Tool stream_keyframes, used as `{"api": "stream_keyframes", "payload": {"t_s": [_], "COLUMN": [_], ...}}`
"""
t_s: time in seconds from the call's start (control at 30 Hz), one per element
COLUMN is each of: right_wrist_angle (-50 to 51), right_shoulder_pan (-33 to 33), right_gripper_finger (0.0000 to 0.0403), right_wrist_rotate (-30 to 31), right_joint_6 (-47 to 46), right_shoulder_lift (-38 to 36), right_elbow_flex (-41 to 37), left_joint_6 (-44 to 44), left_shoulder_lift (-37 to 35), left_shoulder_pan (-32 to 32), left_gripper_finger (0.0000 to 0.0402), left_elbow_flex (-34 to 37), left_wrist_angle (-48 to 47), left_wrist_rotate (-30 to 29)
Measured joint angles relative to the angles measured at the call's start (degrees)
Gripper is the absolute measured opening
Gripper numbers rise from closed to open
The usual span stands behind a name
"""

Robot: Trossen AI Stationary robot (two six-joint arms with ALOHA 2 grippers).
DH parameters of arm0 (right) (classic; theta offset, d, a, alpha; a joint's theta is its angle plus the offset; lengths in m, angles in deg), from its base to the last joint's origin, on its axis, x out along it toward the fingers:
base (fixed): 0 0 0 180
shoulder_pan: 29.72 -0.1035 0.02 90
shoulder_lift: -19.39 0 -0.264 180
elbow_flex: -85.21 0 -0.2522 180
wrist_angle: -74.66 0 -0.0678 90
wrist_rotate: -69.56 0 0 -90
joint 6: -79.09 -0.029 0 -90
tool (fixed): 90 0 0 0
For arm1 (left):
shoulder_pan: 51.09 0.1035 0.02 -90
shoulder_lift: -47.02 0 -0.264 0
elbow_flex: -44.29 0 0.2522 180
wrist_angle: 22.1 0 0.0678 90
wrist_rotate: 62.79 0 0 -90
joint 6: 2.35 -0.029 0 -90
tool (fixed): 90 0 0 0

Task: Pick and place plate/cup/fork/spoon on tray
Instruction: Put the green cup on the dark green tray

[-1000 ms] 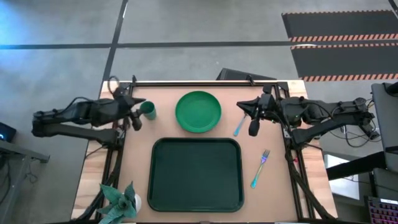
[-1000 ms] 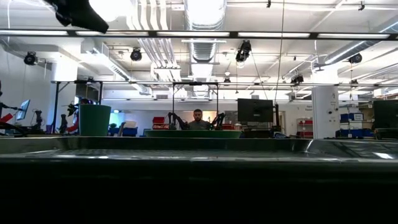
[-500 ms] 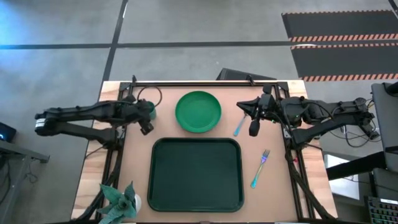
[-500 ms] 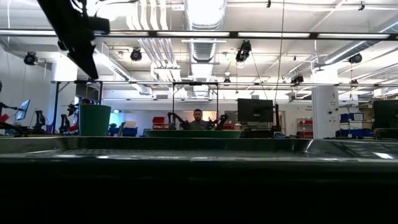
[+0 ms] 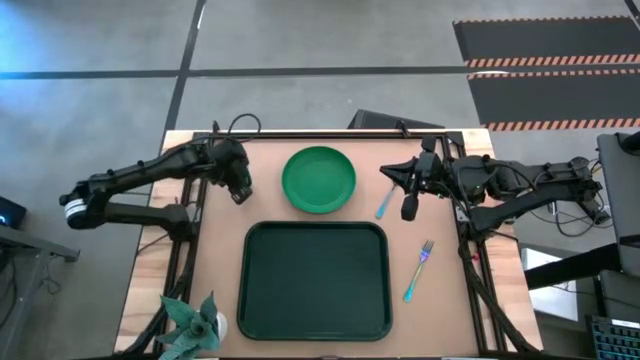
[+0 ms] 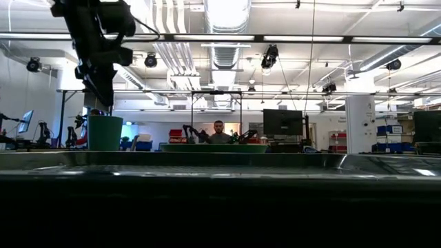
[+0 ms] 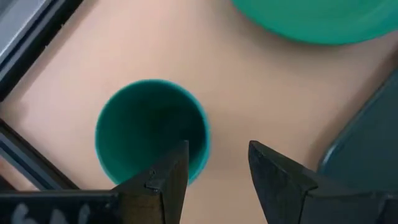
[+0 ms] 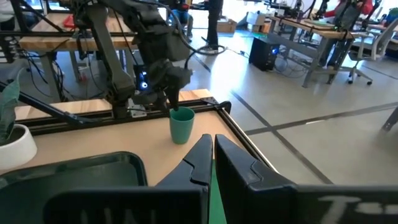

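Even light falls on my counter (image 5: pixel 420 300) from overhead, with only soft shadows. In the low view, ceiling lamps (image 6: pixel 227 10) glare white while the foreground sits black. My 2 left fingers (image 7: pixel 165 183) look sharp up close.

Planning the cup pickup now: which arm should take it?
Left, I'd say. The left gripper is open directly above the cup, which stands upright on the table. The right gripper is shut and waits across the plate, near the spoon.
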Motion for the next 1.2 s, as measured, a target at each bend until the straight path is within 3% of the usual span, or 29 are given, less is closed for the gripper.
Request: {"api": "stream_keyframes", "payload": {"t_s": [0.5, 0.6, 0.77, 1.0, 1.2], "right_wrist_angle": [-0.35, -0.34, -0.32, -0.32, -0.34], "right_shoulder_pan": [0.0, 0.0, 0.0, 0.0, 0.0], "right_gripper_finger": [0.0009, 0.0009, 0.0009, 0.0009, 0.0009], "right_wrist_rotate": [0.02, 0.02, 0.02, 0.02, 0.04], "right_joint_6": [0.21, 0.2, 0.17, 0.17, 0.15], "right_shoulder_lift": [-1.3, -1.39, -1.37, -1.37, -1.33], "right_elbow_flex": [0.0, 0.0, 0.0, 0.0, 0.0], "left_joint_6": [-4.97, -5.99, -5.99, -5.69, -1.58], "left_shoulder_lift": [11.79, 13.73, 14.95, 11.78, 7.37], "left_shoulder_pan": [0.67, 0.65, 0.65, -0.06, -3.24], "left_gripper_finger": [0.0149, 0.0119, 0.0013, 0.0001, 0.0001], "left_elbow_flex": [0.09, -0.07, -0.22, -1.19, -9.42], "left_wrist_angle": [1.47, 1.48, 1.43, -0.53, -10.14], "left_wrist_rotate": [0.23, 0.87, 0.4, 0.0, 2.58]}}
